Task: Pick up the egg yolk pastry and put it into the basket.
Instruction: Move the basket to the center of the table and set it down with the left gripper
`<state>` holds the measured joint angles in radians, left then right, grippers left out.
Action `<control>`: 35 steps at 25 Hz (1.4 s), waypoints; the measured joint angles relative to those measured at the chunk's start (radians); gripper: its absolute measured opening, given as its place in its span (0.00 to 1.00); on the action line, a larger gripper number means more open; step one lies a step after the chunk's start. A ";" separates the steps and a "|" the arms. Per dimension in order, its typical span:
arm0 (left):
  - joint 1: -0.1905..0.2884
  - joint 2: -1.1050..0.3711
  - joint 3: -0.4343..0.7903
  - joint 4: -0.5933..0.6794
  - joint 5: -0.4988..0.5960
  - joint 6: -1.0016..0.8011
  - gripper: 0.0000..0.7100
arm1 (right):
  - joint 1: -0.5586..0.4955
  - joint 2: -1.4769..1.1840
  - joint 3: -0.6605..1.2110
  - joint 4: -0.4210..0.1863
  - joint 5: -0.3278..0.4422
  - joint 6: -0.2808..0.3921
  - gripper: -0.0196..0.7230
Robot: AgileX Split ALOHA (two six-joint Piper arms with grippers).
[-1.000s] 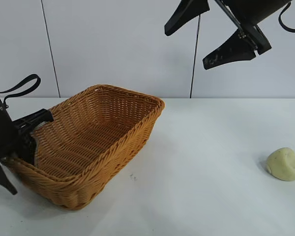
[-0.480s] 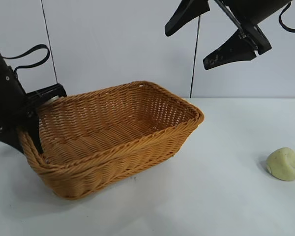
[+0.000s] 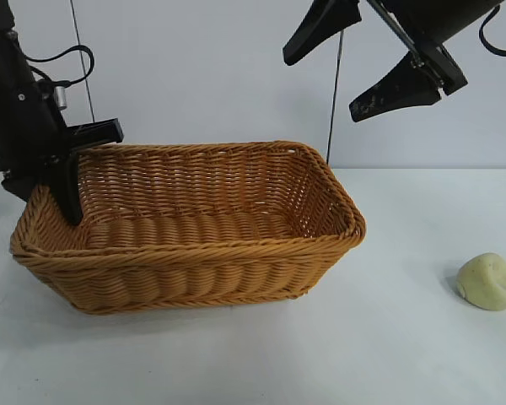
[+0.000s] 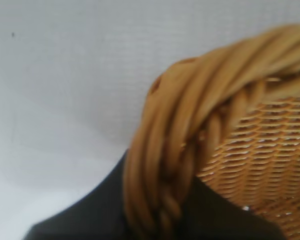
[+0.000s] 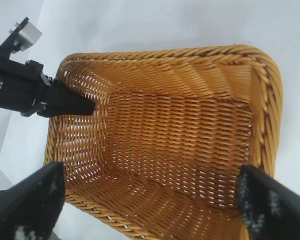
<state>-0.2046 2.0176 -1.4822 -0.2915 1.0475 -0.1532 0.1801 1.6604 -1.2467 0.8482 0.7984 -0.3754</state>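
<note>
The left gripper [image 3: 72, 181] is seen clamped on the braided rim of the basket [image 3: 194, 249] at the basket's 9 o'clock end in the exterior view, one dark finger set inside the wall and the other outside it; in the left wrist view the thick rim braid [image 4: 175, 150] is pinched between the two dark pads. The left arm is held steeply downward from the upper left corner of the exterior view, with a cable looped behind it. The basket is laid with its long side across the white table [image 3: 261, 363], and nothing is seen inside it. The right gripper [image 3: 375, 59] is held high at 1 o'clock in the exterior view, well above the table, its fingers spread wide and nothing between them; its wrist view looks down into the basket's bare woven floor [image 5: 180, 135], with the left gripper visible at the far rim [image 5: 65, 102]. The egg yolk pastry [image 3: 487, 282] is found on the table at 4 o'clock in the exterior view, well apart from the basket, touched by neither gripper, with bare table between the two. One basket, one pastry and two grippers are counted.
</note>
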 joint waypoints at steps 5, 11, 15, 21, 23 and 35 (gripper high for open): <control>-0.039 0.028 -0.036 0.004 0.023 0.059 0.21 | 0.000 0.000 0.000 -0.001 0.000 0.001 0.89; -0.047 0.081 -0.040 -0.009 -0.002 0.062 0.21 | 0.000 0.000 0.000 -0.002 0.000 0.001 0.89; -0.044 0.142 -0.040 -0.011 -0.016 0.062 0.21 | 0.000 0.000 0.000 -0.003 0.000 0.005 0.89; -0.044 0.153 -0.040 -0.019 -0.024 0.059 0.20 | 0.000 0.000 0.000 -0.003 0.001 0.009 0.89; -0.044 0.153 -0.040 -0.019 -0.024 0.045 0.20 | 0.000 0.000 0.000 -0.003 0.002 0.009 0.89; -0.044 0.129 -0.040 -0.023 -0.001 0.024 0.93 | 0.000 0.000 0.000 -0.003 0.003 0.009 0.89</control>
<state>-0.2488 2.1463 -1.5226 -0.3146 1.0463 -0.1295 0.1801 1.6604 -1.2467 0.8448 0.8015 -0.3664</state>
